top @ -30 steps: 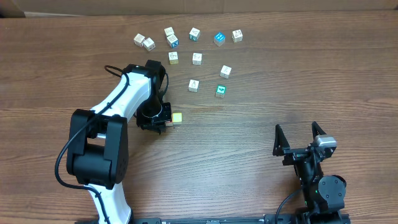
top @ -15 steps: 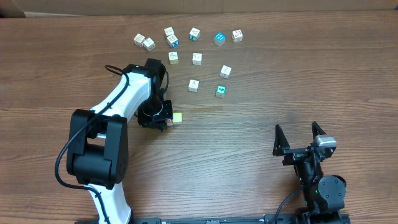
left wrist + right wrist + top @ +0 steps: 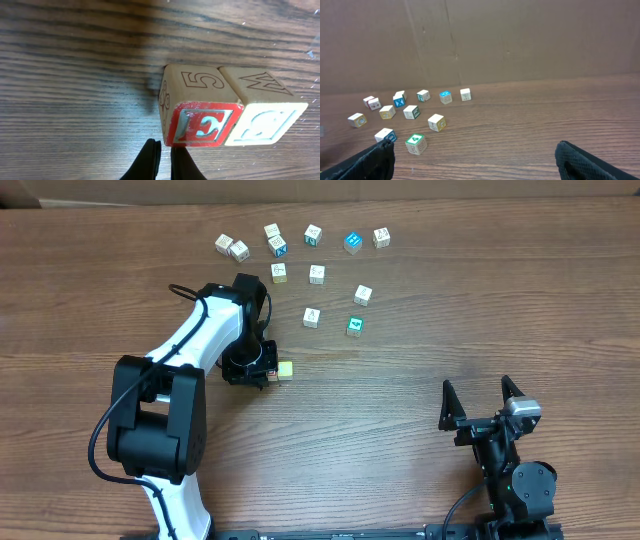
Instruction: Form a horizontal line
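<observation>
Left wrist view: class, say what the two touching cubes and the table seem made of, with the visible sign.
E cube: likely wood, pale grain, carved 5, one red-painted face. Pale cube: likely the same wood, carved W, matte. Table: wood or laminate, cannot tell; dark streaky grain.

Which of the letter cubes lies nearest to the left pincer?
The cube with the red "E" face, right before the shut left pincer; the pale cube touching it lies off to one side.

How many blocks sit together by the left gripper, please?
2: the red E block just ahead of the shut left gripper, and the pale block touching its right side in the wrist view; none seems hidden.
</observation>
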`<control>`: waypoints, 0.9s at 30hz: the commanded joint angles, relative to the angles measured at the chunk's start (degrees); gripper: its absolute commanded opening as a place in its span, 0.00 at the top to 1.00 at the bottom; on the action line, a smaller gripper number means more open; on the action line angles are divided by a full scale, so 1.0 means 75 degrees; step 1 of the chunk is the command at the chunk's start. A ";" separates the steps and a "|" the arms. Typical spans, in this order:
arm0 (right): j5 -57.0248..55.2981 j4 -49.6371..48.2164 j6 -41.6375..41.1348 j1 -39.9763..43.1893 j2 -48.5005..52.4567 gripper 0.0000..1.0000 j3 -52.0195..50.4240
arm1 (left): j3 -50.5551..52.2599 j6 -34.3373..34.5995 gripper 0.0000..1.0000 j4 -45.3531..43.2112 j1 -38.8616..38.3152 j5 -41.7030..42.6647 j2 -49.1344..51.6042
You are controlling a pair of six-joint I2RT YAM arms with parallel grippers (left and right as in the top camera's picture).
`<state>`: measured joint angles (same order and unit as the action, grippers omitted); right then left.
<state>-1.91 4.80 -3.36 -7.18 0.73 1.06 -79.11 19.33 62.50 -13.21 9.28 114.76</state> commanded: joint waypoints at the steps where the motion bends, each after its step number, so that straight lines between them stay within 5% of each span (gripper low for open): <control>1: -0.0079 -0.0023 0.0032 -0.0035 -0.0076 0.00 -0.0082 | 0.0050 0.0058 0.94 -0.0044 -0.0146 0.0119 -0.0015; 15: -0.0076 -0.0023 0.0029 -0.0035 -0.0076 0.00 -0.0082 | -0.0338 -0.0498 0.96 0.0866 -0.0006 0.0099 -0.0044; 27: -0.0079 -0.0023 0.0032 -0.0035 -0.0076 0.00 -0.0082 | -0.0825 -0.0047 0.96 -0.0044 0.1064 -0.0122 -0.0090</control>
<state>-1.93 4.80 -3.38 -7.16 0.73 1.06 -83.96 16.99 63.75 -7.73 8.97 114.76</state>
